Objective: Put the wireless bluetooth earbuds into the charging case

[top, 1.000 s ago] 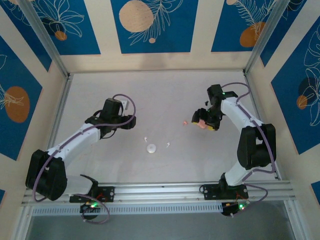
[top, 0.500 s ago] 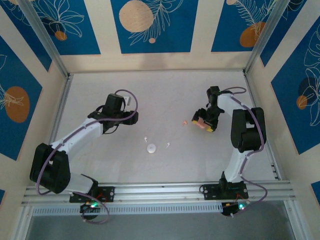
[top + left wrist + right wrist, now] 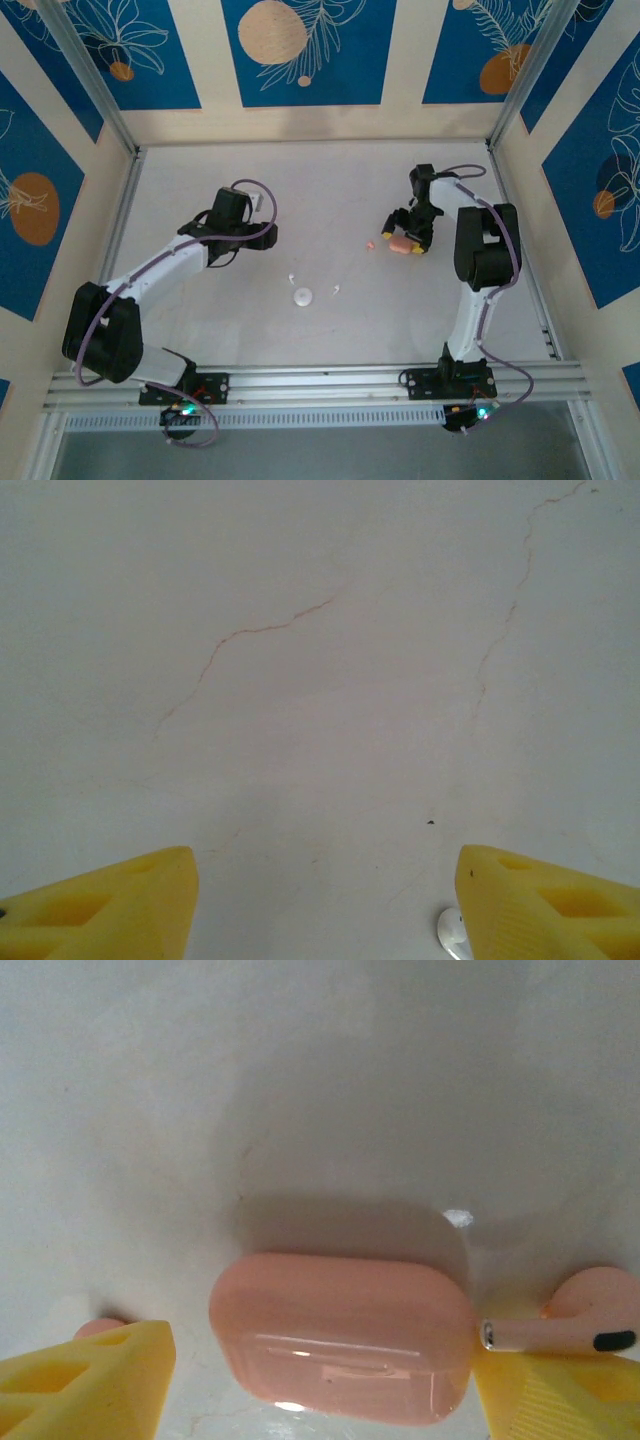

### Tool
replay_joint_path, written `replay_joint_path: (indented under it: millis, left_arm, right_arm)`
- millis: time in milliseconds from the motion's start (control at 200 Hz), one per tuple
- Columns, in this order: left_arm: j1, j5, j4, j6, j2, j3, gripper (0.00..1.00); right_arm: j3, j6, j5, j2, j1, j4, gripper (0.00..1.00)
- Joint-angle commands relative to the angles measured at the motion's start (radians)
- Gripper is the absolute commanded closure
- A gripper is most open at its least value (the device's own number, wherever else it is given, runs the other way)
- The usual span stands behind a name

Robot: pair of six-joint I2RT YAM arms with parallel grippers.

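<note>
**R gripper straddles pink case; pink bud lies outside the jaws**

R gripper [image 3: 330, 1390] sits low over the pink case [image 3: 340, 1335], jaws apart w/ one finger each side. There's a clear gap on one side and the other finger is near touching, so it doesn't look clamped. The case lies flat on the table [image 3: 300, 1080], long axis across the jaw gap. Lid looks shut.

Key relation: the pink bud [image 3: 575, 1322] lies just beside one end of the case, outside the jaws, by the picture-right finger. Its stem runs in line w/ the case's long axis, stem tip toward the case, head away. A pink bit [image 3: 98, 1328] peeks over the other finger; can't tell what it is. In the top view a pink speck [image 3: 371, 244] sits just left of the case.

L gripper [image 3: 325, 900]: jaws apart, nothing between them, w/ a white bud [image 3: 452, 935] just beside one finger. The white case [image 3: 303, 296] is well apart from the pink case, on the L gripper's side.

Judgement: R arm is far nearer the pink bud. It'd need to shift sideways along the case's axis to reach it, and the lid prob. needs opening first.
</note>
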Motion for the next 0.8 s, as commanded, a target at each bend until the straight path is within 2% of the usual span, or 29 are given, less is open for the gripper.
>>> replay_joint_path:
  millis: [0,325,625,795]
  left_arm:
    - [-0.006,-0.006,0.011,-0.012,0.013,0.036,0.32]
    - [-0.006,-0.001,0.016,-0.021,0.016,0.037,0.32]
    - [-0.006,0.002,0.02,-0.031,0.014,0.033,0.32]
    - [-0.006,0.001,0.02,-0.031,0.013,0.031,0.32]
  right_arm:
    - [0.048,-0.036,0.027,0.034,0.011,-0.06,0.21]
    - [0.103,-0.135,0.123,0.097,0.07,-0.15,0.21]
    - [0.146,-0.197,0.167,0.141,0.1,-0.162,0.23]
    - [0.157,-0.209,0.177,0.146,0.103,-0.158,0.32]
